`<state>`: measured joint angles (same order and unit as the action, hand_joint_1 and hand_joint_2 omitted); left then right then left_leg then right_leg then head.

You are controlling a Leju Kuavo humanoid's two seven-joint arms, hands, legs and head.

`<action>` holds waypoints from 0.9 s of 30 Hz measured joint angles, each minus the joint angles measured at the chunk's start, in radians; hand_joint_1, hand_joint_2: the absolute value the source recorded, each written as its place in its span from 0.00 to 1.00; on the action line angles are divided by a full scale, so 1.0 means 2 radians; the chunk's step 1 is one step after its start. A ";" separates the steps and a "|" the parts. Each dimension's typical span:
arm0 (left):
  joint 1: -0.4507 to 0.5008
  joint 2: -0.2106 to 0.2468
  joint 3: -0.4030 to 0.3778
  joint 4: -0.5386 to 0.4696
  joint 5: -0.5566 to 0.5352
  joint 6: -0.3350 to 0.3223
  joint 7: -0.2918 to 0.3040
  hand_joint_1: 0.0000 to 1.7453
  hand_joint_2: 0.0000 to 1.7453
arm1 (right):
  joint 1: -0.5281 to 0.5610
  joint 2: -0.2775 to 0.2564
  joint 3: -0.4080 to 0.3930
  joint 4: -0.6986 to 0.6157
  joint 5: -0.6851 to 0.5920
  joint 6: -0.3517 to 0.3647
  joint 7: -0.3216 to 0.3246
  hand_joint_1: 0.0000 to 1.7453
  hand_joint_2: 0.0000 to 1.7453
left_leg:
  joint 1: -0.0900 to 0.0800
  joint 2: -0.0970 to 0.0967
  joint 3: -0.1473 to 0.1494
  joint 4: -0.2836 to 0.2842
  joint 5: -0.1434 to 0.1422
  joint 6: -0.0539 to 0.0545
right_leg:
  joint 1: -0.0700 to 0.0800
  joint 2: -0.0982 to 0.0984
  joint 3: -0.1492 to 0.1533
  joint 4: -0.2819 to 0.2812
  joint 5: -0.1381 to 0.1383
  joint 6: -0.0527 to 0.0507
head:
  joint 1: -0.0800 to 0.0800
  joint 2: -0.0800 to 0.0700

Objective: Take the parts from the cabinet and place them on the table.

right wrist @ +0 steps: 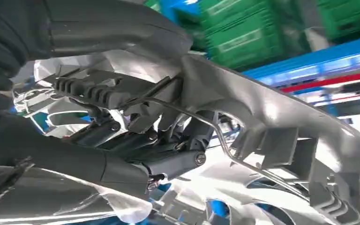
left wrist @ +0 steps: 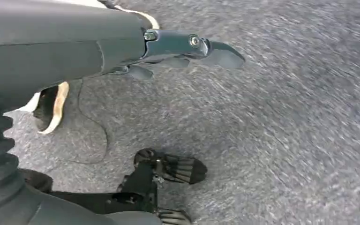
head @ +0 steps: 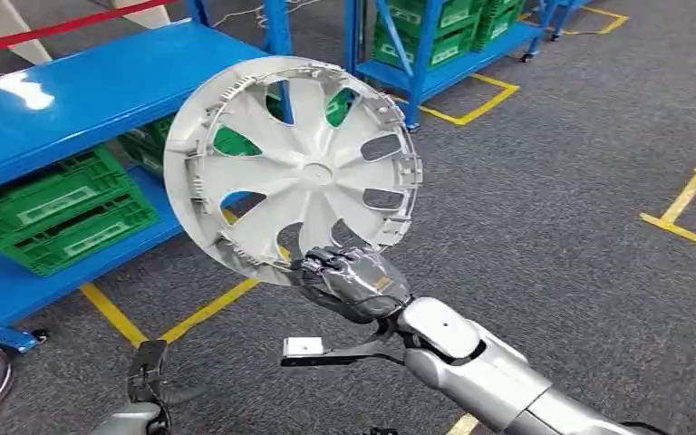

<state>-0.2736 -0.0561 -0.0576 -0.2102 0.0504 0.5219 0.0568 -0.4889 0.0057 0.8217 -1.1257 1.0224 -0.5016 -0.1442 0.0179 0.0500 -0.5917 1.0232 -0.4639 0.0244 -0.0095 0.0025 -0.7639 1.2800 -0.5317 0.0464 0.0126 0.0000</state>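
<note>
The right hand [head: 352,283] grips the lower rim of the wheel cover [head: 294,168], fingers [right wrist: 122,93] curled over the edge and hooked among the clips and wire ring on its inner side, as the right wrist view shows close up. From the hand the cover rises toward about eleven o'clock in the head view, standing nearly on edge with its spoked face turned to the camera and tilted a little back; being round, it has no long axis to speak of. It hangs in the air above the grey carpet [head: 544,208], in front of the blue shelving [head: 82,91] with green crates [head: 54,213] at nine to ten o'clock. The right forearm reaches up from five o'clock, wrist bent upward. The left hand [left wrist: 178,51] hangs low over the floor, fingers loosely straight and holding nothing. Only the right hand bears the part; the table it is meant for is not recognisable here, so the carry looks unfinished
</note>
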 joint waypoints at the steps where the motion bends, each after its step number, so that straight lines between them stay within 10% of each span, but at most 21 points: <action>1: -0.006 -0.004 0.000 0.000 0.001 0.006 -0.002 0.00 1.00 | -0.006 -0.001 -0.003 0.002 0.001 0.000 -0.002 1.00 1.00 | 0.001 0.007 0.000 0.000 0.000 -0.001 | -0.001 -0.007 0.028 -0.049 0.024 0.001 | 0.000 0.000; 3: -0.017 -0.011 0.001 0.000 0.005 0.007 -0.004 0.00 1.00 | -0.018 -0.004 -0.008 0.005 0.001 -0.001 -0.004 1.00 1.00 | -0.002 0.017 0.001 0.001 -0.002 -0.006 | 0.004 -0.045 0.070 -0.125 0.036 0.003 | 0.001 0.000; 7: -0.030 -0.025 0.004 0.000 0.012 0.009 -0.010 0.00 1.00 | -0.033 -0.010 -0.017 0.013 -0.001 -0.012 -0.005 1.00 1.00 | -0.005 0.039 0.002 0.002 -0.001 -0.015 | 0.007 -0.024 0.068 -0.129 0.041 -0.015 | 0.001 0.000; 8: -0.033 -0.029 0.005 0.000 0.011 0.013 -0.010 0.00 1.00 | -0.036 -0.012 -0.020 0.015 0.001 -0.014 -0.002 1.00 1.00 | -0.002 0.035 0.000 0.003 -0.006 -0.019 | 0.004 -0.018 0.070 -0.131 0.044 -0.020 | 0.001 0.000; 10: -0.012 -0.033 0.002 0.000 -0.013 -0.005 -0.034 0.00 1.00 | -0.033 -0.023 -0.033 0.018 0.035 -0.032 0.042 1.00 1.00 | 0.000 -0.008 -0.013 0.043 -0.035 -0.019 | 0.003 -0.007 0.069 -0.131 0.044 -0.024 | -0.002 0.000; 13: 0.067 -0.032 -0.002 0.005 -0.016 -0.034 -0.138 0.00 1.00 | 0.053 -0.083 -0.083 -0.039 0.043 -0.072 0.042 1.00 1.00 | -0.001 -0.021 -0.057 0.156 -0.083 -0.016 | 0.006 0.008 0.078 -0.131 0.039 -0.029 | -0.009 0.000; 16: 0.122 -0.027 -0.003 0.010 -0.019 -0.038 -0.137 0.00 1.00 | 0.116 -0.120 -0.141 -0.079 0.050 -0.068 0.033 1.00 1.00 | -0.001 -0.023 -0.042 0.109 -0.039 -0.011 | 0.007 0.034 0.076 -0.129 0.038 -0.029 | -0.008 0.000; 19: 0.125 -0.023 -0.003 0.012 -0.022 -0.040 -0.126 0.00 1.00 | 0.136 -0.126 -0.171 -0.105 0.062 -0.050 0.033 1.00 1.00 | 0.000 -0.078 -0.005 0.018 -0.004 0.003 | 0.006 0.057 0.072 -0.126 0.038 -0.023 | -0.008 0.000; 23: 0.119 -0.028 -0.007 0.013 -0.026 -0.042 -0.120 0.00 1.00 | 0.150 -0.140 -0.191 -0.127 0.080 -0.039 0.036 1.00 1.00 | -0.001 -0.056 0.003 0.000 -0.004 0.003 | -0.001 0.079 0.063 -0.130 0.045 -0.008 | -0.012 0.000; 25: 0.118 -0.031 -0.010 0.013 -0.031 -0.043 -0.119 0.00 1.00 | 0.156 -0.144 -0.200 -0.139 0.088 -0.034 0.044 1.00 1.00 | -0.001 -0.045 0.006 -0.007 0.000 0.006 | 0.001 0.019 0.048 -0.101 0.020 -0.005 | -0.007 0.000; 27: 0.119 -0.033 -0.014 0.013 -0.032 -0.044 -0.120 0.00 1.00 | 0.167 -0.148 -0.213 -0.154 0.091 -0.032 0.051 1.00 1.00 | -0.001 -0.033 0.006 -0.006 0.000 0.007 | -0.002 0.005 0.017 -0.029 -0.015 0.000 | -0.007 0.000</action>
<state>-0.0349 -0.1221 -0.0851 -0.1850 -0.0141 0.4334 -0.1835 -0.1558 -0.2899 0.3964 -1.4346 1.2043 -0.5665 -0.0416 0.0167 -0.0154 -0.5803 1.0105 -0.4635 0.0378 -0.0135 0.0120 -0.7296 1.2223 -0.5612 0.0467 -0.0008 0.0000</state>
